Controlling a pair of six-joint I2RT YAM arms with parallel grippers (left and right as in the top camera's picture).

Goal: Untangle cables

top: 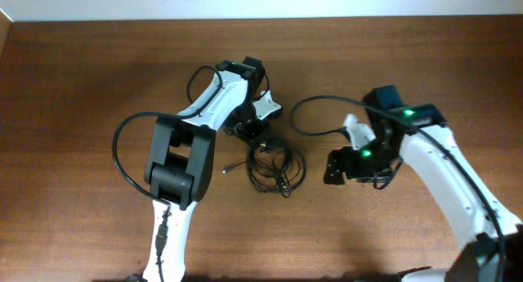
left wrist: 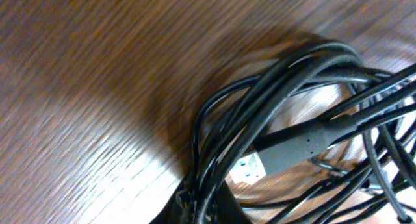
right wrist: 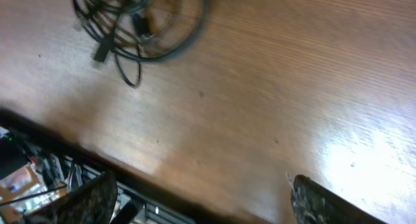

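The wooden worktop (top: 82, 69) carried the cables (top: 274, 166) as one bunched coil of thin black loops near its middle, so I judged the untangling was at its opening step: getting hold of one strand and drawing it out of the bunch. My left arm (top: 184, 155) covered my left hand (top: 248, 127) from above as it hung right over the coil's upper edge. Its wrist camera showed the loops close up and only a dark sliver of the hand at the bottom; that hand was nearly closed, but I could not tell whether it was gripping a strand. My right hand (right wrist: 201, 201) stood wide, with nothing between its fingers (right wrist: 88, 201), well apart from the coil on its right side. The next move, I judged, called for pinning the bunch with one hand while the other pulled an end free. A grey USB plug (left wrist: 260, 164) lay across the loops. Which cord it belonged to was lost in the overlaps, and the right wrist view was blurred.
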